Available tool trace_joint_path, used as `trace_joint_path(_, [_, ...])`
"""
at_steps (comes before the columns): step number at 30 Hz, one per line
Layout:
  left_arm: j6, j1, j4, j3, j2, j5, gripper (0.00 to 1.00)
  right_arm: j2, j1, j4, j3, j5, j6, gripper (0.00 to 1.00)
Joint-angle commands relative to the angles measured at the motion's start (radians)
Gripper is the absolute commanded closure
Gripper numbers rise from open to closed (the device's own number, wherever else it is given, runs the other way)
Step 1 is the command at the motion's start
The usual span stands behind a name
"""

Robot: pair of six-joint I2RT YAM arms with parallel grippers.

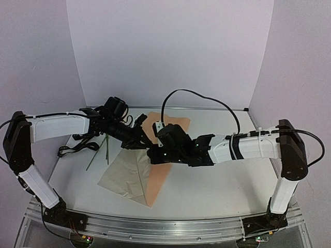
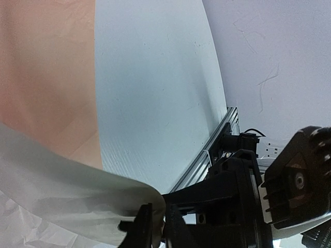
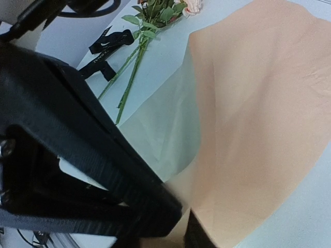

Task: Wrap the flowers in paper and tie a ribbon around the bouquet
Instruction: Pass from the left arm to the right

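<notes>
White table [image 1: 227, 181], pale backdrop [image 1: 170, 51], aluminium rail [image 1: 170, 227]

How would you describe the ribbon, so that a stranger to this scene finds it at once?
On the white table, look left of the large tan paper, where the flowers lie with long green stems. The ribbon lies beside those stems, away from the paper: a flat black band with light lettering, unlike the round plain cables.

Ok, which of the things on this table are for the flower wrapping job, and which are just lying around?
For the job:
- flowers
- paper
- ribbon
- pale sheet beside the paper, probably a second wrapping layer

Just there:
- black cable looping over the arms
- metal rail at the near edge
</notes>
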Motion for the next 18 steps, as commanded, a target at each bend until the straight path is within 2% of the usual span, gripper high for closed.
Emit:
trace_joint_path(1, [-0.036, 0.000, 0.050, -0.019, -0.083, -0.050, 0.67, -0.003, 0.002, -0.060, 0.039, 0.145, 0.029, 1.00])
trace_joint_path(2, [-0.040, 0.000, 0.053, -0.024, -0.105, -0.077, 0.54, -0.011, 0.002, -0.060, 0.029, 0.157, 0.042, 1.00])
trace_joint_path(4, [-0.059, 0.003, 0.058, -0.034, -0.149, -0.145, 0.36, -0.031, 0.002, -0.060, 0.005, 0.193, 0.065, 1.00])
trace_joint_path(8, [-0.151, 0.057, 0.108, -0.120, -0.274, -0.267, 0.10, -0.070, 0.002, -0.062, -0.032, 0.245, 0.111, 1.00])
trace_joint_path(10, [-0.197, 0.104, 0.107, -0.169, -0.328, -0.318, 0.05, -0.081, 0.002, -0.063, -0.043, 0.259, 0.127, 1.00])
trace_joint_path(13, [-0.247, 0.195, 0.093, -0.247, -0.356, -0.338, 0.05, -0.092, 0.003, -0.064, -0.049, 0.275, 0.145, 1.00])
trace_joint_path(18, [-0.242, 0.224, 0.193, -0.322, -0.234, -0.239, 0.12, -0.114, 0.002, -0.079, -0.055, 0.305, 0.162, 1.00])
